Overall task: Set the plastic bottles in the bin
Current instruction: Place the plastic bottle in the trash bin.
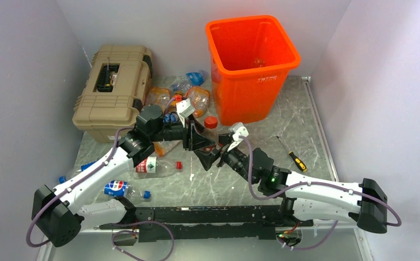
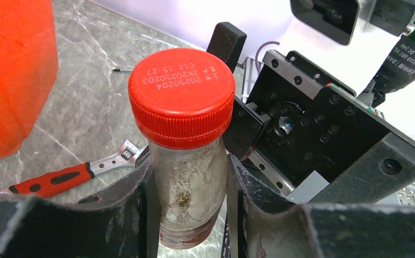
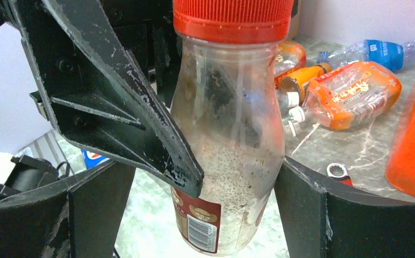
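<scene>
Loose bottles lie on the table by the arms' bases; mid-table the left claw is clamped on a red-capped bottle, holding it upright, while the right claw stands apart either side of it, seemingly a handover; beyond, more bottles wait beside the toolbox, and the orange bin, just behind the held bottle, is likely its destination.

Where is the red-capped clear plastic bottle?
Top view, centre: bottle upright in front of the square orange bin, pinched by the left gripper, right gripper open around it.
</scene>
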Tool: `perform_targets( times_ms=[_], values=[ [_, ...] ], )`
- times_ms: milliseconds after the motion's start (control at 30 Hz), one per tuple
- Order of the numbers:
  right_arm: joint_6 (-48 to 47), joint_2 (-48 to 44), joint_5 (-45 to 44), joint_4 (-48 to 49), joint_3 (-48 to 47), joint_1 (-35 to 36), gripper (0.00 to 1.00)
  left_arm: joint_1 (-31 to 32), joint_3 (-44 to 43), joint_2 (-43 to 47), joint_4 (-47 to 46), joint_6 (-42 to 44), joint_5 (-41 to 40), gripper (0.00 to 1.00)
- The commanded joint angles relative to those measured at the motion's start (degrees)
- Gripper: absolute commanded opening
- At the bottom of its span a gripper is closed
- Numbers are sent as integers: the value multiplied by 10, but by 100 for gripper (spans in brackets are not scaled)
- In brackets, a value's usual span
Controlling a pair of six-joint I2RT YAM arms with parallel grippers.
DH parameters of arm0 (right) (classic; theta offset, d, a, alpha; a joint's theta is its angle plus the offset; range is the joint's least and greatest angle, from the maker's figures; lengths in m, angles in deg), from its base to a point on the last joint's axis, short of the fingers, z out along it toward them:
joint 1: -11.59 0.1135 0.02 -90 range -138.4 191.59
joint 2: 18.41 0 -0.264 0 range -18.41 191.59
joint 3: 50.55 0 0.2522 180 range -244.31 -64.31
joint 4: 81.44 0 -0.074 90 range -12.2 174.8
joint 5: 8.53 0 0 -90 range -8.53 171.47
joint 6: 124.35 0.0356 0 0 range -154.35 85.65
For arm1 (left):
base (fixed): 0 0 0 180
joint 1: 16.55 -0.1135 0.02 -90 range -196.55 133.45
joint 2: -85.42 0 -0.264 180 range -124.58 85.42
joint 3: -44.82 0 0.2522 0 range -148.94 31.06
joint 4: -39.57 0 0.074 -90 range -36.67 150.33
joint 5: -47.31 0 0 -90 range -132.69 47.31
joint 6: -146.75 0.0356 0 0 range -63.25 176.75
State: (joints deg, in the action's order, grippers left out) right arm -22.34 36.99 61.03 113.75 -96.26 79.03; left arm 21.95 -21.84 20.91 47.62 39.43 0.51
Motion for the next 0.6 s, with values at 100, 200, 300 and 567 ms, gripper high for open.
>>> perform_targets(
  times_ms=[100, 200, 300, 567],
  values=[
    [-16, -75, 61, -234, -90, 3, 100, 3, -21, 30, 18, 40, -69, 11],
    [-22, -138, 31, -305, -109, 3, 100, 4, -19, 40, 22, 51, -78, 11],
    [-13, -189, 2, -326, -139, 3, 100, 5, -16, 49, 26, 71, -66, 12],
    [39, -39, -22, -414, -347, 2, 96, 15, 6, 64, -3, 104, 12, 7]
  ],
)
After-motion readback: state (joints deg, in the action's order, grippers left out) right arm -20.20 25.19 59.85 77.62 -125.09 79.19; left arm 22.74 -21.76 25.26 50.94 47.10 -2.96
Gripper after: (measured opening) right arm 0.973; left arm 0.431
